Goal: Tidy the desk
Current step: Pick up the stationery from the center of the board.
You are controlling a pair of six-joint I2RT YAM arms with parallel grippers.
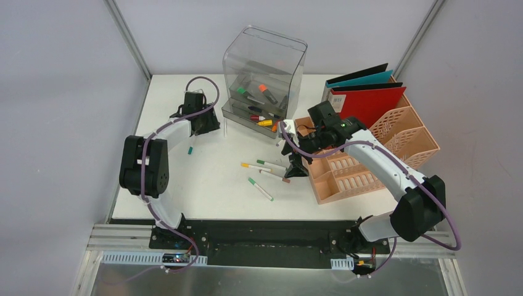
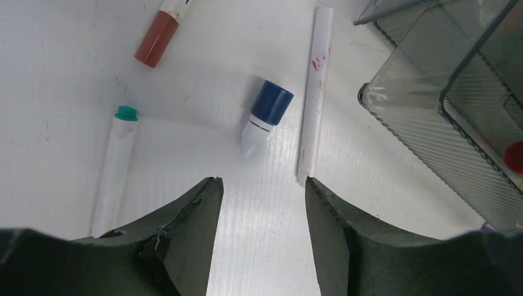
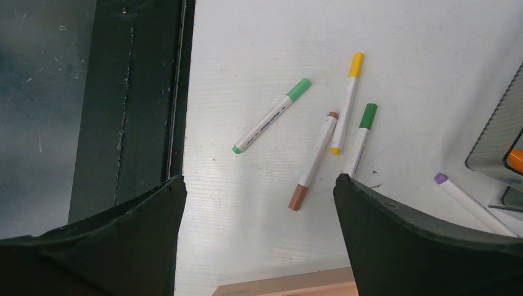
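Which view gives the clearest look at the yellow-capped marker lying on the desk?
The right wrist view: the yellow-capped marker lies whole, close and sharp, with nothing covering it. The top external view shows it only as a small, thin sliver. The left wrist view does not show it.

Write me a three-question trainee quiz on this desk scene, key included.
1. True or false: the right arm's jaws grip a marker.
2. In the left wrist view, which of these caps lies nearest the left arm's jaws? A brown-red, B blue, C yellow.
3. What holds the red folder?
Key: 1 false, they stand open and empty over the desk. 2 B, the blue cap. 3 the peach rack.
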